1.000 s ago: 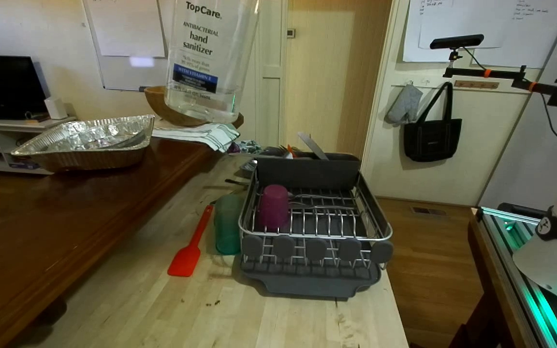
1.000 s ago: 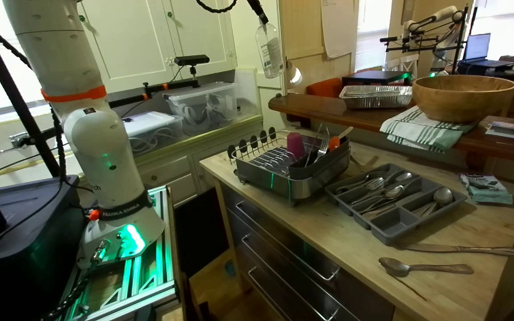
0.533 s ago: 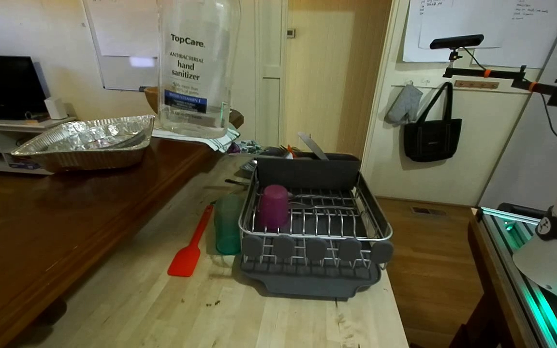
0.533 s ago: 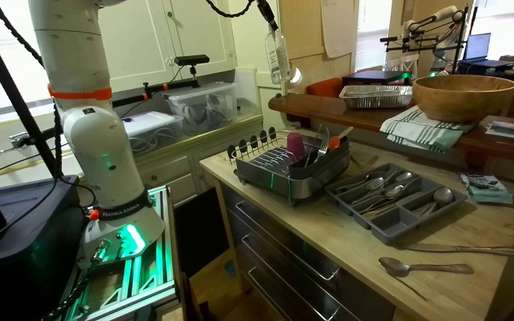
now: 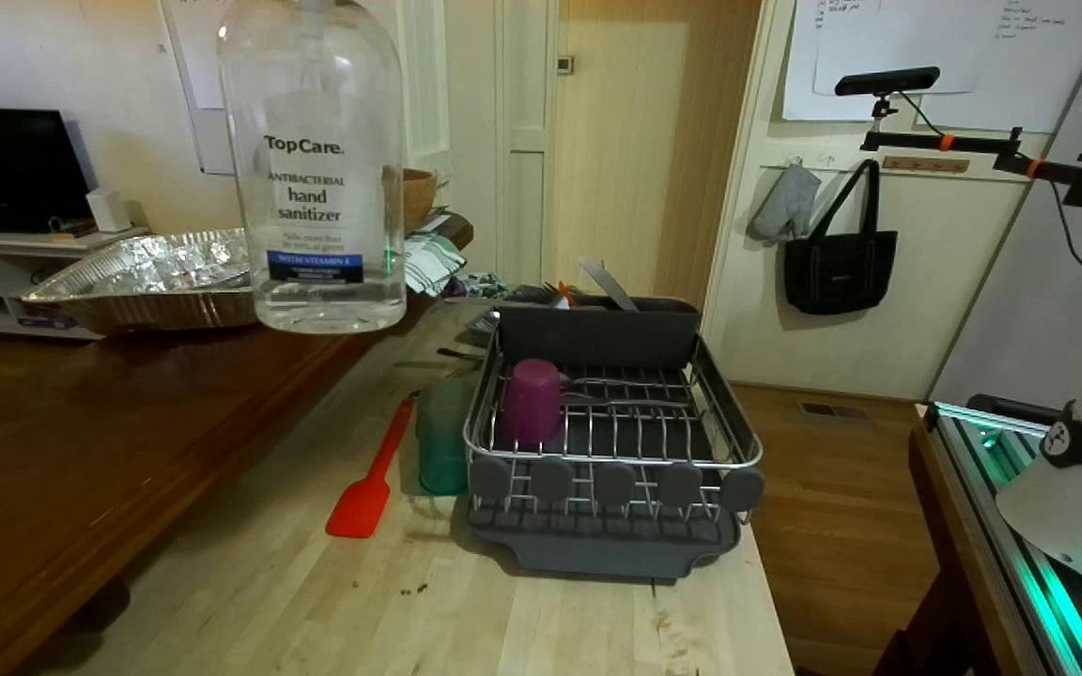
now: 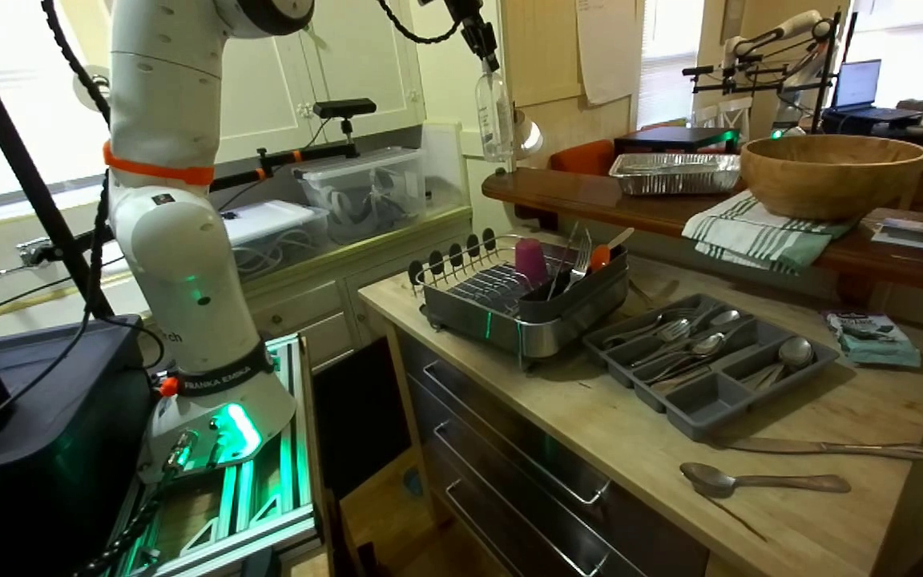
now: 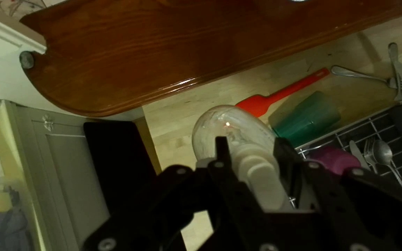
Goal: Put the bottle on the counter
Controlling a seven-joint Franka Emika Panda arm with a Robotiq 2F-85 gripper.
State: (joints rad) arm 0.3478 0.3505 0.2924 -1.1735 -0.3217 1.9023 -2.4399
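Note:
The clear hand sanitizer bottle hangs nearly upright in the air, a little liquid in its bottom. It also shows in an exterior view below my gripper. In the wrist view my gripper has its fingers on both sides of the bottle's white pump top, and the clear body shows beyond them. The light wooden counter lies below, apart from the bottle's base. The counter also shows in an exterior view and in the wrist view.
A dish rack with a magenta cup stands on the counter. A teal cup and a red spatula lie beside it. The raised dark brown table borders the counter and bears a foil tray. A cutlery tray stands beyond the rack.
In an exterior view the bottle has moved left and down, grown larger and turned from tilted to nearly upright. The arm has swung forward with it; the grip looks the same.

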